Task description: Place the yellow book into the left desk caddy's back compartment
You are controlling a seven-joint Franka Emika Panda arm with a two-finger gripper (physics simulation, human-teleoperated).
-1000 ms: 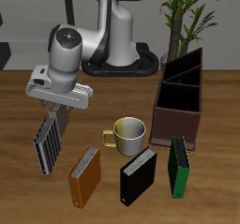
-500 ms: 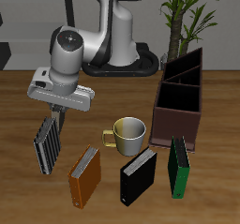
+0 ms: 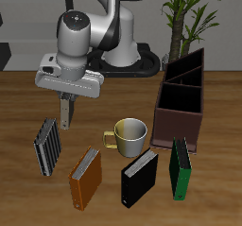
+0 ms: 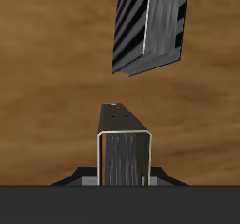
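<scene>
Since the yellow book (image 3: 65,110) is pinched upright in the gripper (image 3: 65,116) and lifted clear of the worktop (image 3: 19,187), carry looks underway, so it likely needs moving across to the left desk caddy (image 3: 180,102) by the worktop's back edge.

Surface finishes, current frame.
Desk (image 3: 19,187): brown wood grain, matt. Mug (image 3: 130,133): smooth white-grey and yellow glaze, slight sheen. Left desk caddy (image 3: 178,123): matt maroon walls. Tool (image 3: 65,124): grey, metallic-looking fingers.
</scene>
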